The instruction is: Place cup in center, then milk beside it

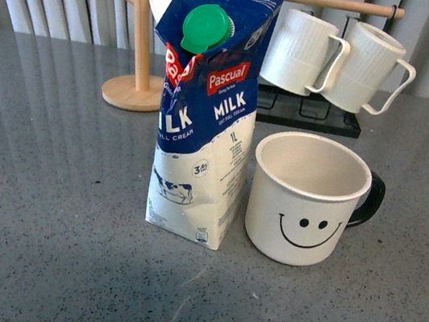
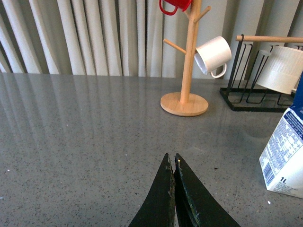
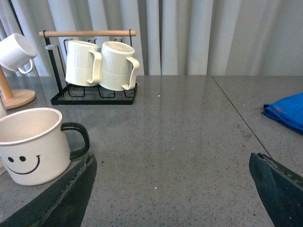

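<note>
— Standing mid-table, the cup [image 1: 306, 198] is seen upright with the milk [image 1: 203, 114] just beside it, carton panel nearly against the rim. Both look placed.

— And the pincers? The left gripper [image 2: 173, 163] is pressed closed, nothing held, low over bare table [image 2: 85, 132]. The right gripper [image 3: 170, 189] is spread wide, empty, with the cup near one finger.

— How would they be handled? The cup is judged stiff and smooth, glossy white, round and wide; the black handle [image 1: 369, 202] or the rim would be taken. Chipping is the risk.

— The carton is creased near the top, so soft board is suspected; heavy if full. It would be pinched across the flat panels, mid-height, under the green cap [image 1: 206, 28].
</note>
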